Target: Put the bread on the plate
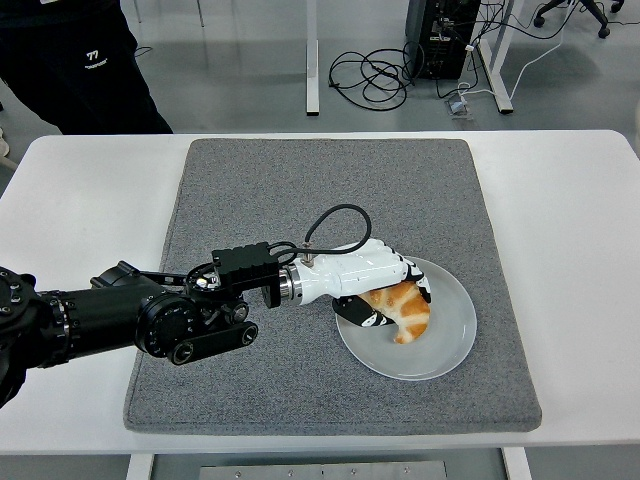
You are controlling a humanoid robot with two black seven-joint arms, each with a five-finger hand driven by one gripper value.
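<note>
The bread (405,311) is a golden, croissant-shaped piece with orange stripes. It lies low over the white plate (447,340), touching or almost touching it, at the plate's left half. My left hand (385,290), white with black finger pads, reaches in from the left on a black arm and is shut on the bread from above. Its fingers (360,316) curl round the bread's far right side. The right arm is out of view.
The plate sits on a grey mat (250,380) that covers the middle of the white table (570,220). A person in dark clothing (80,60) stands at the far left edge of the table. Cables lie on the floor beyond.
</note>
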